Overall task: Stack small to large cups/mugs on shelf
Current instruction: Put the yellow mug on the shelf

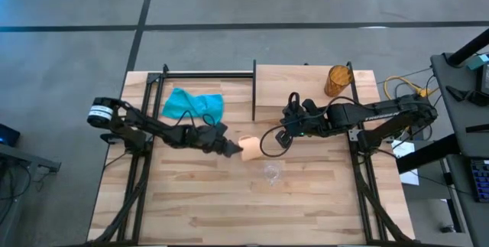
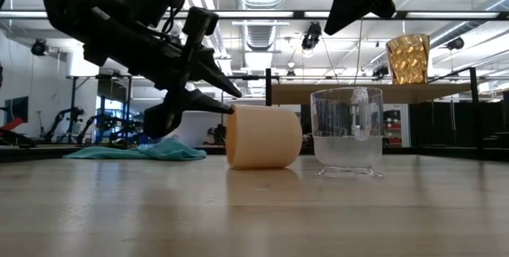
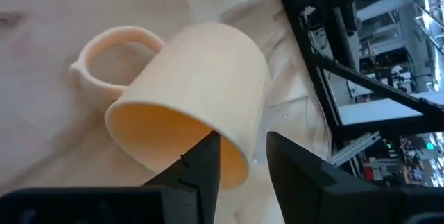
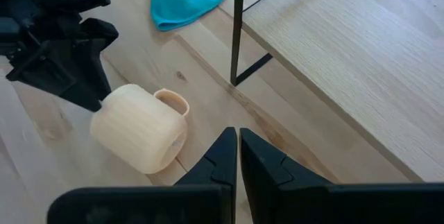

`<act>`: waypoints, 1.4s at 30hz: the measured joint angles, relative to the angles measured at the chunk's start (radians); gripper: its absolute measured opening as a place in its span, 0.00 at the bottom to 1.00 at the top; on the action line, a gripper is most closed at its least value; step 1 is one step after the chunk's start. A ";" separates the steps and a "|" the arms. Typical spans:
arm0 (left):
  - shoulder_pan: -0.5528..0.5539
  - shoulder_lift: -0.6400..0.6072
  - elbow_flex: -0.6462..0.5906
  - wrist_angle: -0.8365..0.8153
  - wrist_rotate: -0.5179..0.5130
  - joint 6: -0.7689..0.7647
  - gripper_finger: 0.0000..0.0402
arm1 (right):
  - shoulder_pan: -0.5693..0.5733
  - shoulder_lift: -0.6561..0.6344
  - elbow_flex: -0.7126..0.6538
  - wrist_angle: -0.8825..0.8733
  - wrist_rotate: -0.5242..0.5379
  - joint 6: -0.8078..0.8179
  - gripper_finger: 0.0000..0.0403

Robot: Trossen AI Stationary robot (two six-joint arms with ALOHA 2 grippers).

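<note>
**Desk:** What is at risk, reading from the left?

**Photographer:** The left gripper (image 1: 233,150) stands open at the mouth of the orange mug (image 1: 251,148), which lies on its side on the tabletop (image 1: 191,201), handle toward the shelf. One finger (image 3: 198,168) sits just inside the rim, the other outside. A round mug on its side may roll or twist as the jaws close, and the wall could slip out. The small glass cup (image 1: 272,172) stands upright close beside it, so a skidding mug could knock it over.

**Desk:** And further right?

**Photographer:** The right gripper (image 1: 283,136) hovers shut and holding nothing above the table, near the shelf's front edge; a lifted mug might clip it or a black post (image 4: 238,37).

**Desk:** Anything inside the vessels?

**Photographer:** The mug's interior shows bare. The glass looks partly filled with clear liquid. The amber textured cup (image 1: 338,80) already stands on the shelf (image 1: 306,86); I cannot see into it. A teal cloth (image 1: 194,105) lies well to the left.
</note>
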 joint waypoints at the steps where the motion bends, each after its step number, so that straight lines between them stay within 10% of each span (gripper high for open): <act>1: 0.005 0.000 0.000 0.000 -0.001 0.000 0.25 | 0.000 0.000 0.000 0.000 0.000 0.000 0.03; 25: 0.049 0.158 0.016 0.256 0.019 -0.025 0.25 | 0.000 0.000 0.000 0.001 0.000 0.000 0.03; 33: 0.049 0.160 0.016 0.261 0.057 -0.024 0.03 | 0.000 0.000 0.000 0.000 0.000 0.000 0.03; 42: 0.049 0.107 0.033 0.215 0.132 -0.025 0.00 | 0.000 0.000 -0.001 -0.001 0.000 0.000 0.03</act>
